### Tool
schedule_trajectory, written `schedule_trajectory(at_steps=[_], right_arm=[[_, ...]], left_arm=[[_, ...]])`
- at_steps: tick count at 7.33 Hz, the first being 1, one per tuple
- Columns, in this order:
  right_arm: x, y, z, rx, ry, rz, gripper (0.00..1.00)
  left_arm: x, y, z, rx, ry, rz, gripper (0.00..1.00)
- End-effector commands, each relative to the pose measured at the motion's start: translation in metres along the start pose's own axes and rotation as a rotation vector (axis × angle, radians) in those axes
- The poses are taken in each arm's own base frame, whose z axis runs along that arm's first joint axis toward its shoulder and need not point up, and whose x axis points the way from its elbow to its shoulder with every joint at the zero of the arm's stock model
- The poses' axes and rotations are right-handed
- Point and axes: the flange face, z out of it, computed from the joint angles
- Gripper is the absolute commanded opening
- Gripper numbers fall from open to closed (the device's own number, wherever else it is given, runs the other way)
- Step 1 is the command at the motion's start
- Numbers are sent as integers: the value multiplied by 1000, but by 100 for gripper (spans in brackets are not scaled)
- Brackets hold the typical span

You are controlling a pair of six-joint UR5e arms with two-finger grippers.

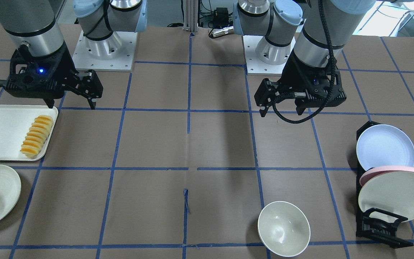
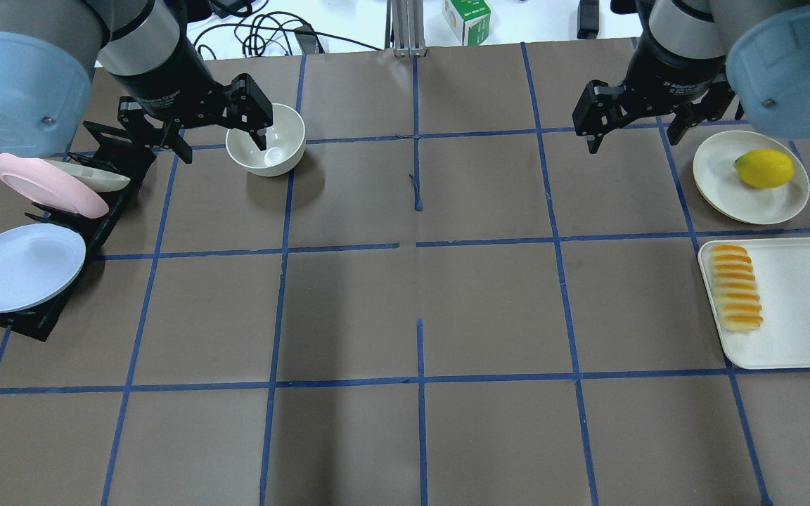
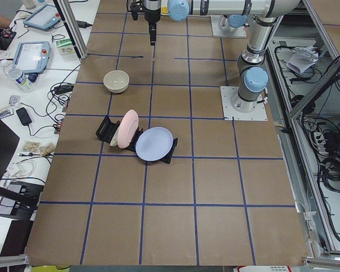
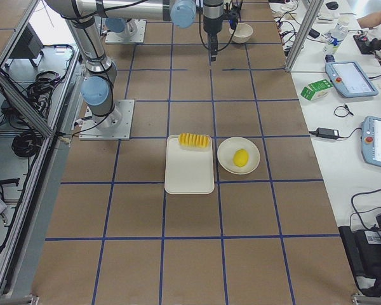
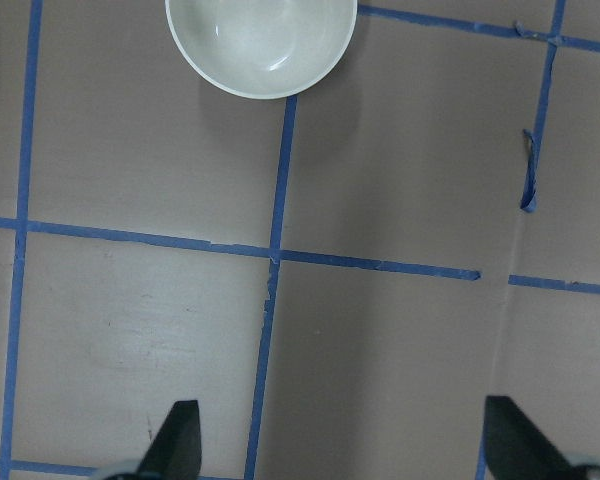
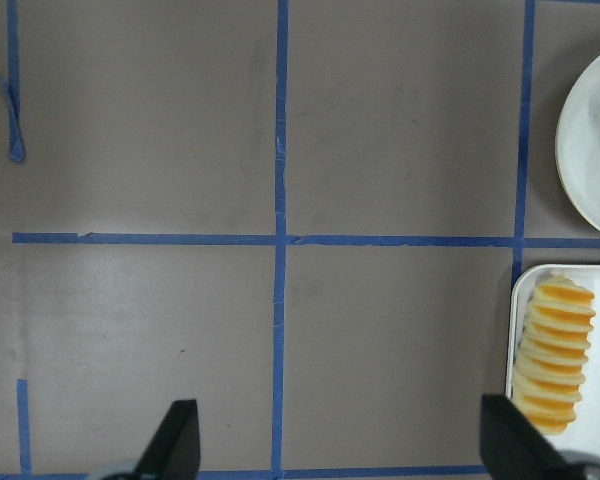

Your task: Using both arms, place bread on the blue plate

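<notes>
The bread (image 2: 735, 287), a ridged orange and pale yellow loaf, lies along the inner edge of a white tray (image 2: 799, 309) on my right; it also shows in the front view (image 1: 37, 136) and the right wrist view (image 6: 552, 355). The blue plate (image 2: 20, 267) leans in a black rack (image 2: 106, 211) on my left, also in the front view (image 1: 385, 147). My right gripper (image 2: 635, 139) is open and empty, above the table, apart from the bread. My left gripper (image 2: 222, 140) is open and empty, above the table near the white bowl.
A deep white bowl (image 2: 266, 139) stands beside the left gripper. A pink plate and a cream plate lean in the same rack behind the blue plate. A yellow lemon (image 2: 763, 169) lies on a cream plate (image 2: 718, 179) beyond the tray.
</notes>
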Motion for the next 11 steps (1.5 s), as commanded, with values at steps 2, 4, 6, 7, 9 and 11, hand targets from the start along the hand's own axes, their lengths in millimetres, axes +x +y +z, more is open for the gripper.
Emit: schedule_trajectory(at_steps=[2, 4, 6, 7, 9, 11], right_arm=[[73, 7, 49, -101, -8, -10, 100], [106, 20, 78, -49, 8, 8, 100], [156, 43, 141, -67, 6, 117, 100], [191, 54, 187, -68, 4, 138, 100], [218, 73, 250, -50, 17, 151, 100], [224, 76, 261, -50, 16, 142, 100]], left_arm=[[-2, 5, -1, 5, -11, 5, 100], [-3, 6, -2, 10, -10, 4, 100], [-11, 7, -4, 6, -10, -46, 100], [-20, 9, -5, -9, -17, -71, 100], [-55, 4, -15, 5, -17, -121, 100], [-101, -4, -24, 26, -22, -211, 100]])
